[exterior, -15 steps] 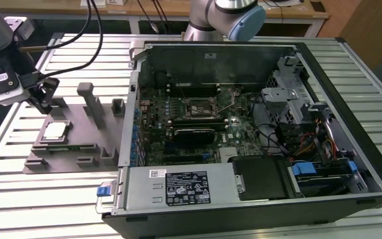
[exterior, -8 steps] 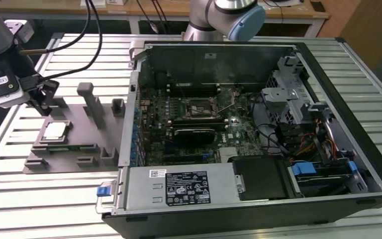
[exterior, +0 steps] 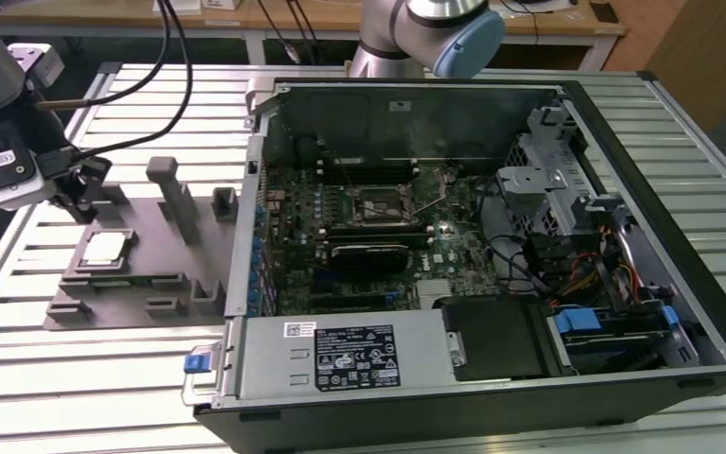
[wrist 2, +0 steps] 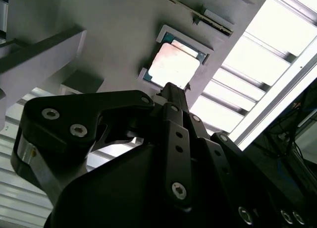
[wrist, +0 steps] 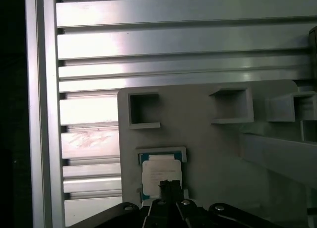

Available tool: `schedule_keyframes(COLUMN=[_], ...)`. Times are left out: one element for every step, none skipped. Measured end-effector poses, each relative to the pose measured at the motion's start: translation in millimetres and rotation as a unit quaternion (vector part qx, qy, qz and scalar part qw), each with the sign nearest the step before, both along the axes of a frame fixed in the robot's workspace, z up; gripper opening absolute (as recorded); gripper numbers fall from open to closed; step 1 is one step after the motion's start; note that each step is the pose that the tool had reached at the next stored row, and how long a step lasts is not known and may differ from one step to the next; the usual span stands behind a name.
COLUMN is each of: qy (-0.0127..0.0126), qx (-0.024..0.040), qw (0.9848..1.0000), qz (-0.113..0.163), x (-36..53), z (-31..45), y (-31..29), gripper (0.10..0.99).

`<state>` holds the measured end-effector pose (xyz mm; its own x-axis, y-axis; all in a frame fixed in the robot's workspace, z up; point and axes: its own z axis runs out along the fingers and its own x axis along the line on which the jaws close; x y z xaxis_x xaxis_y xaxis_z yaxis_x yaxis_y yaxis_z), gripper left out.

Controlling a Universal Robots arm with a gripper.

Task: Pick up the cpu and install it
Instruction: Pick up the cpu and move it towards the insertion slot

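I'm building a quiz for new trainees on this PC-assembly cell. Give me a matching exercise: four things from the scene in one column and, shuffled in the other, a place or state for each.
1. cpu
2. end effector
3. computer case
4. table

A. slatted pale metal
B. side open, motherboard exposed
C. lying in a recess of the grey fixture
D. poised close over the cpu

Pairs: 1-C, 2-D, 3-B, 4-A

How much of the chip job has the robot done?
Nothing is installed yet. The cpu lies in its pocket on the grey fixture. The gripper hangs right over it. Picking it up and fitting it into the computer case is left.
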<state>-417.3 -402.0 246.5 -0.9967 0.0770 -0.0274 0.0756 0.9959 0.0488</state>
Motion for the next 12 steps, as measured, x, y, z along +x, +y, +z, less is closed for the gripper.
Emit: schedule_keyframes(qy=[0.0,0.0,0.0,-0.0001,-0.0001,-0.0001,0.0,0.0,0.0,-0.0001,-0.0001,0.0], qx=[0.0,0.0,0.0,0.0,0.0,0.0,0.0,0.0,0.0,0.0,0.0,0.0], qw=[1.0,1.0,1.0,1.0,1.0,1.0,1.0,1.0,1.0,1.0,1.0,1.0], qz=[0.0,0.0,0.0,0.0,0.0,0.0,0.0,0.0,0.0,0.0,0.0,0.0], x=[-0.2,-0.4,-0.6,-0.7,-0.8,-1.0,-1.1,-1.2,-1.3,-1.3,-1.4,-1.4], z=[-0.9,-1.7,-2.4,-3.3,-4.2,-5.0,-5.7,-6.5,-7.3,-8.3,-9.1,-9.9], y=[-0.1,-0.2,-0.2,-0.3,-0.3,-0.3,-0.3,-0.3,-0.3,-0.4,-0.4,-0.4], gripper=[0.106,0.106,0.106,0.106,0.106,0.106,0.106,0.106,0.106,0.106,0.106,0.106])
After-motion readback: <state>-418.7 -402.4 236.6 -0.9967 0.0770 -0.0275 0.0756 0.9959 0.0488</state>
